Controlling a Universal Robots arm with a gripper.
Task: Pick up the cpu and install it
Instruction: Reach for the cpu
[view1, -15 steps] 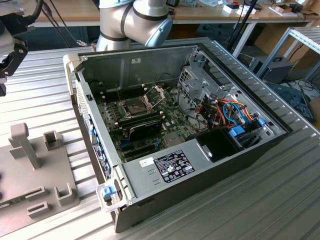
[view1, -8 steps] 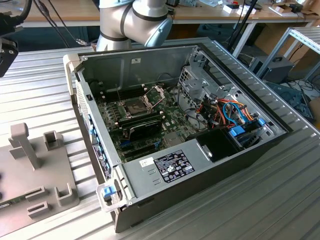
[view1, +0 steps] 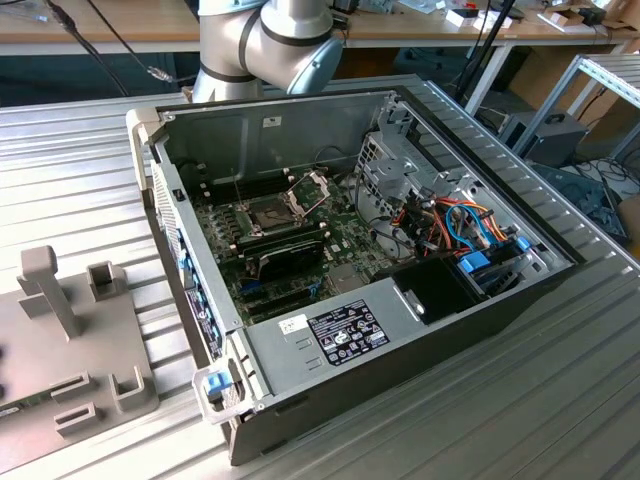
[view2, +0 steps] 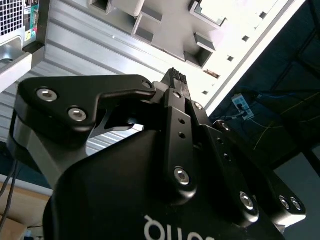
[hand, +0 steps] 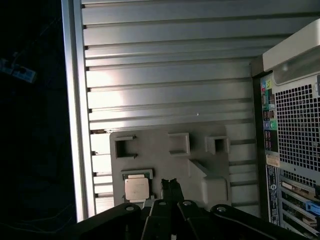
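The cpu, a small silvery square, lies flat in a recess of the grey holder plate on the ribbed table. In both wrist views my gripper hangs well above that plate, a little to the side of the cpu, with its black fingers shut together and nothing between them. Inside the open computer case, the dark square socket sits on the motherboard with its metal frame hinged up.
The grey holder plate with upright posts lies at the exterior view's left, beside the case. The case's rear panel stands near the plate. The table edge drops to dark floor. The arm's base rises behind the case.
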